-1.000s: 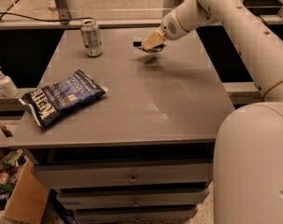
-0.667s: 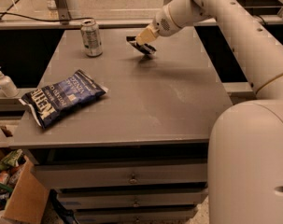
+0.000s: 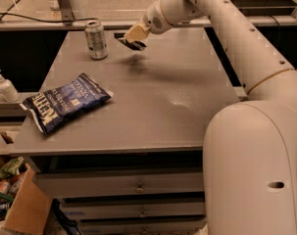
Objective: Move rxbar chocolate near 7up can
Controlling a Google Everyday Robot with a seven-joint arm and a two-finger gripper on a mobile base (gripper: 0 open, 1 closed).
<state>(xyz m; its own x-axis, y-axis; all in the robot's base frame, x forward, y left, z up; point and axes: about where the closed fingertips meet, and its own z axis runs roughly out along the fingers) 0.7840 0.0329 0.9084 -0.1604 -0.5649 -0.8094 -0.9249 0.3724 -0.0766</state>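
Well, my white base [image 3: 256,170] fills the lower right of the view, and my arm [image 3: 226,28] reaches from it up and leftward over the far part of the grey table [image 3: 153,111]. Below the tabletop is a stack of drawers [image 3: 138,185] with small handles. A dark blue chip bag [image 3: 64,102] lies flat near the table's front left corner, tilted, with one end just over the left edge. On the floor at the lower left stands an open cardboard box [image 3: 20,214] with some packets inside.

The 7up can [image 3: 95,39] stands upright near the far left corner of the table. A white pump bottle [image 3: 5,86] sits on a lower ledge to the left, apart from the table.

My gripper [image 3: 134,39] hangs over the far middle of the table, just to the right of the can and not touching it. Its fingers are clamped on the rxbar chocolate [image 3: 121,37], whose dark end sticks out toward the can. The bar is held clear of the tabletop, roughly level with the can's upper half, and a soft shadow lies on the surface beneath it.
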